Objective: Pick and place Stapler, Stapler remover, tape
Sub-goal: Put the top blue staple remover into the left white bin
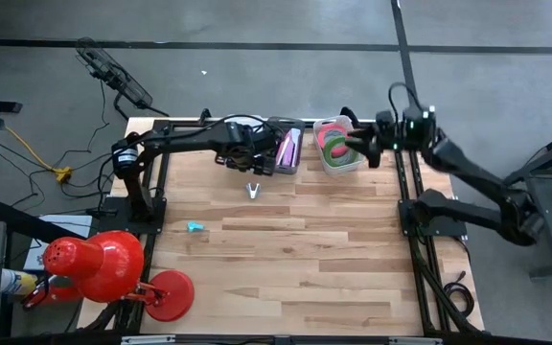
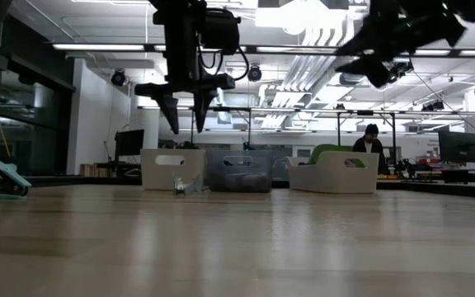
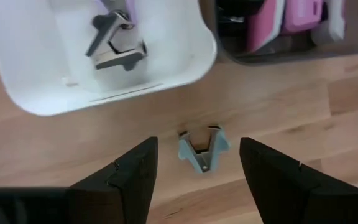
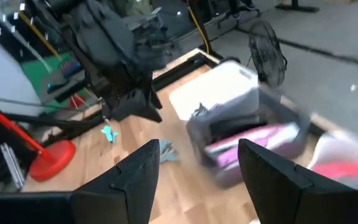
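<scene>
Hovering spread above the stapler remover [image 3: 201,149] on the surface [image 3: 303,112], the left gripper [image 3: 197,171] should drop straight, straddling it evenly.

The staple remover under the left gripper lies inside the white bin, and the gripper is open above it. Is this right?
Not quite. The staple remover under the open left gripper lies on the bare table, just outside the white bin. The left wrist view shows this; a second, darker remover is the one inside the bin.

High view straight down; low view level at tabletop; wrist views close; all share white bin [image 1: 226,142].
</scene>
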Tool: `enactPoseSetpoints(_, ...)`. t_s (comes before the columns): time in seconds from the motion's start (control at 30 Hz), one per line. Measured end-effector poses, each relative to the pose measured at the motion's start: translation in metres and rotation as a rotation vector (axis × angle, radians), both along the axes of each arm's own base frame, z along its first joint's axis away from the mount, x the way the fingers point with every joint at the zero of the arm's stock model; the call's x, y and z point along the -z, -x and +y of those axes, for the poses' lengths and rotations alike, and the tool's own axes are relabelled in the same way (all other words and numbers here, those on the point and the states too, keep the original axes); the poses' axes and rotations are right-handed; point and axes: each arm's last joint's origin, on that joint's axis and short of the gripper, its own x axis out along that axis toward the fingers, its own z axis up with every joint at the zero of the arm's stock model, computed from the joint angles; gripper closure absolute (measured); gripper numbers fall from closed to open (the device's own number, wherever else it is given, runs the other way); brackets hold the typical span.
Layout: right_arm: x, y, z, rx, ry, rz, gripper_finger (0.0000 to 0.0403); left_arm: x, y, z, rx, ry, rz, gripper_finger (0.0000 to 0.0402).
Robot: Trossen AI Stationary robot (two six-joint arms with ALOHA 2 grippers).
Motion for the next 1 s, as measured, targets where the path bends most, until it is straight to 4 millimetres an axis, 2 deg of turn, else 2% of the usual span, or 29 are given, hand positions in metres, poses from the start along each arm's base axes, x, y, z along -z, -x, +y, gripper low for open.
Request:
enactPoseSetpoints(0.2,0.055,-0.001,0.038,-0.019,-0.144,-0.110,0.0194,0.000,-0.003,0.000,0.062,0.021,-0.027,0.0179)
enactPoseSetpoints(0.37,0.098,0.003,0.066,-0.002,-0.179,-0.265,0.0194,-0.001,-0.004,0.000,0.101,0.015,-0.035,0.0179)
enactPoseSetpoints(0.47,0.117,0.010,0.077,0.053,-0.194,-0.379,0.0194,-0.001,-0.004,0.000,0.134,0.011,-0.029,0.0179)
enactPoseSetpoints(0.67,0.112,0.012,0.084,0.079,-0.196,-0.349,0.0194,-0.001,-0.005,-0.001,0.186,0.017,-0.026,0.0179)
enactPoseSetpoints(1.0,0.108,0.030,0.087,0.161,-0.158,-0.386,0.0194,-0.001,-0.004,-0.001,0.225,0.008,-0.018,0.0179)
